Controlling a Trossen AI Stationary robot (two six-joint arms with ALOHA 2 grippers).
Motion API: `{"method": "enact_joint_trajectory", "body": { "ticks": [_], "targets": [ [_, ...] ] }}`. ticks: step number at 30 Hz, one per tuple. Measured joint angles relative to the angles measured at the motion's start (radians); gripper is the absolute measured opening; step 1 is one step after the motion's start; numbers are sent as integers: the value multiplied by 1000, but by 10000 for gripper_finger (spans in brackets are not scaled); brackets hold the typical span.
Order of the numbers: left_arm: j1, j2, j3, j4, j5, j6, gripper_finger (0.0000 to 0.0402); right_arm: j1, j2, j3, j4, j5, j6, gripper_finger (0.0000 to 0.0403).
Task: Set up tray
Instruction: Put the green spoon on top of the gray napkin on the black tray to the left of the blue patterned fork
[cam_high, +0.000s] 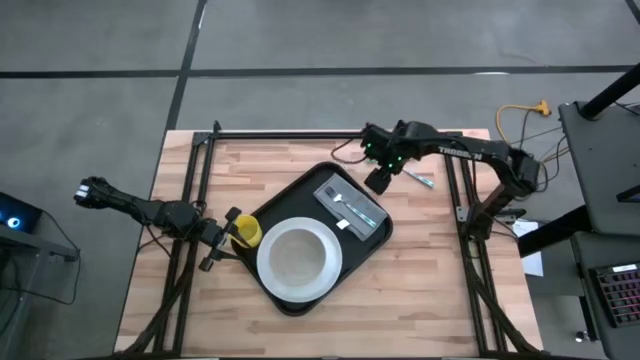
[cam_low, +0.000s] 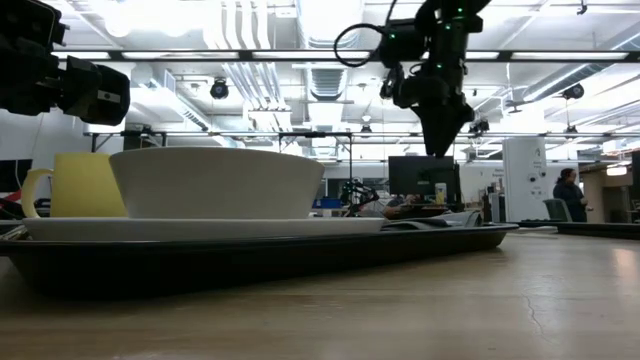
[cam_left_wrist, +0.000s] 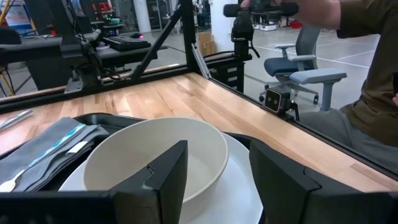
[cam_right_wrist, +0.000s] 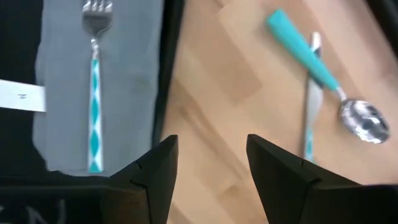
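On the wooden surface (cam_high: 400, 290), near its middle, the black tray (cam_high: 372, 238) is set at an angle.

Held on the tray: a white plate (cam_high: 296, 292) with a white bowl (cam_high: 298, 258) on it; a grey napkin (cam_high: 350, 205) beside the plate, with a fork (cam_high: 345, 203) laid on it, its handle patterned in teal. A yellow cup (cam_high: 246, 232) is seen at the tray's left edge, just beside the plate.

Off the tray, near its right edge: a spoon (cam_right_wrist: 323, 81) with a teal handle and a second utensil (cam_right_wrist: 309, 127), both lying on the bare wood.

Left gripper (cam_high: 222, 240): placed at the tray's left edge beside the cup, fingers spread, nothing between them.

Right gripper (cam_high: 378, 180): raised above the wood between the napkin and the spoon, fingers parted and empty.
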Motion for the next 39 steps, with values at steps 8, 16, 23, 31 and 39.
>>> {"method": "enact_joint_trajectory", "body": {
  "ticks": [8,16,23,31,39],
  "targets": [
    [0,0,0,0,0,0,159,-104,-36,-69,53,-8,-81,183],
    [0,3,0,0,0,0,159,-235,-27,-160,161,-43,-239,183],
    [0,4,0,0,0,0,159,-304,-27,-222,279,-142,-368,183],
    [0,4,0,0,0,0,159,-359,-26,-248,318,-142,-452,183],
    [0,4,0,0,0,0,159,-372,-26,-244,340,-142,-491,183]
  ]
}}
